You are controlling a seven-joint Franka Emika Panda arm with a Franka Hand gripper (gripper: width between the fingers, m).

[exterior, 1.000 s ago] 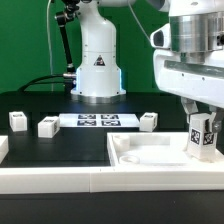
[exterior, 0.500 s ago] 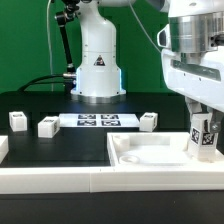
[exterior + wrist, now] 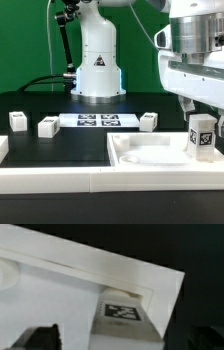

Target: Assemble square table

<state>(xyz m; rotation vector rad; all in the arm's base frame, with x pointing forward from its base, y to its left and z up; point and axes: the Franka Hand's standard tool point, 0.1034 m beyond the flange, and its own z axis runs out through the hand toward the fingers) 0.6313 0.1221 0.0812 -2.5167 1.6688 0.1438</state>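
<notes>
- My gripper (image 3: 201, 112) hangs over the right side of the table top (image 3: 150, 152), as the exterior view has it.
- My fingers (image 3: 187, 104) are spread wide and grip nothing.
- An upright leg (image 3: 201, 137) stands on the table top just below my fingers. The black-and-white tag on its side faces the exterior camera.
- In the wrist view my gripper (image 3: 118, 337) straddles the upright leg (image 3: 122, 314). There is a plain gap between the leg and the one dark finger (image 3: 40, 335) that shows clearly; the other side is dark and blurred.
- The same view shows the upright leg against the raised rim of the table top (image 3: 60, 291), close to one corner.
- The table top lies flat on the black table (image 3: 60, 152), toward the exterior view's right.
- Well apart from me, the first loose leg (image 3: 17, 121), the second loose leg (image 3: 47, 127) and the third loose leg (image 3: 149, 122) rest on the black table.
- The marker board (image 3: 97, 121) lies flat between the second loose leg and the third loose leg.
- A long white rail (image 3: 55, 182) runs along the near side of the black table.
- My arm's white base (image 3: 98, 60) stands behind the marker board.
</notes>
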